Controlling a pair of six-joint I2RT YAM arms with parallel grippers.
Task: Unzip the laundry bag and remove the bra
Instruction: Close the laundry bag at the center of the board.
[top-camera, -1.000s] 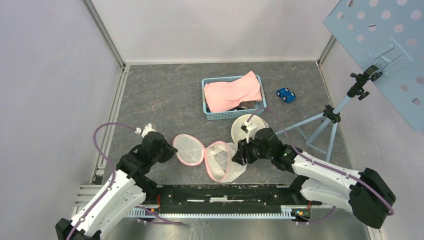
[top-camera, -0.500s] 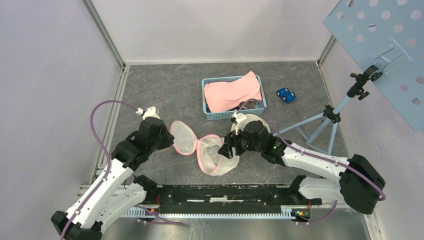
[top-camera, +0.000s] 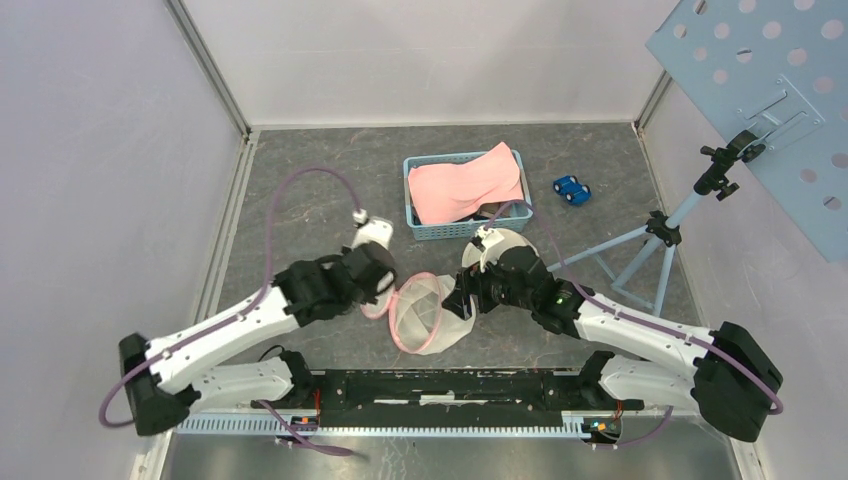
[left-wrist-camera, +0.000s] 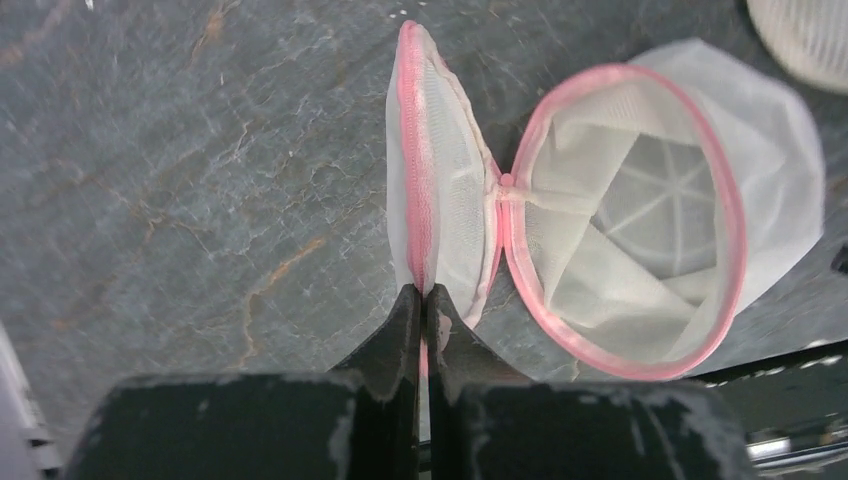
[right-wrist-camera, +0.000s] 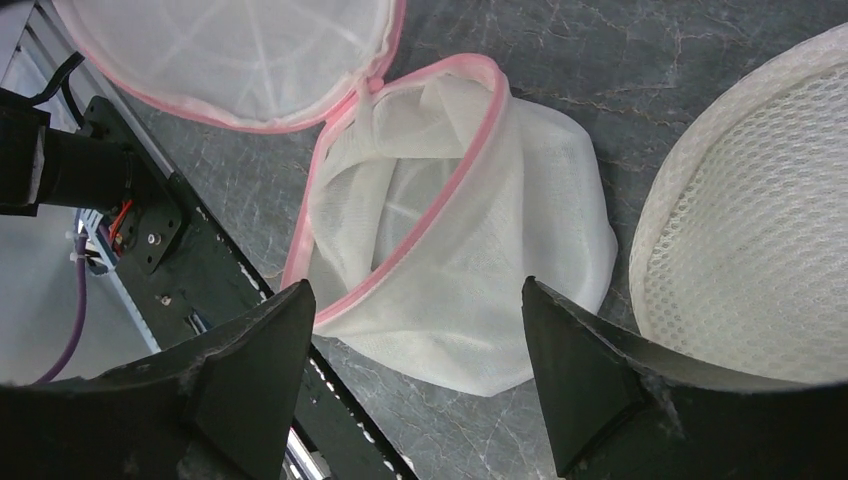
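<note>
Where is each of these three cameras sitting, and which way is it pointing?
Top: above and behind, looking down on the table; left arm and right arm show.
Left wrist: looks past the shut left gripper, pinching the bag by its flap.
Right wrist: looks down past the open right gripper at the bag.
All three share the bag.

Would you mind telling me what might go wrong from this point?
The left claw pinches only the thin pink rim of the laundry bag lid, so the flap may slip free. The right claw hangs open over the soft pouch; closing there could grab mesh instead of any contents.
</note>
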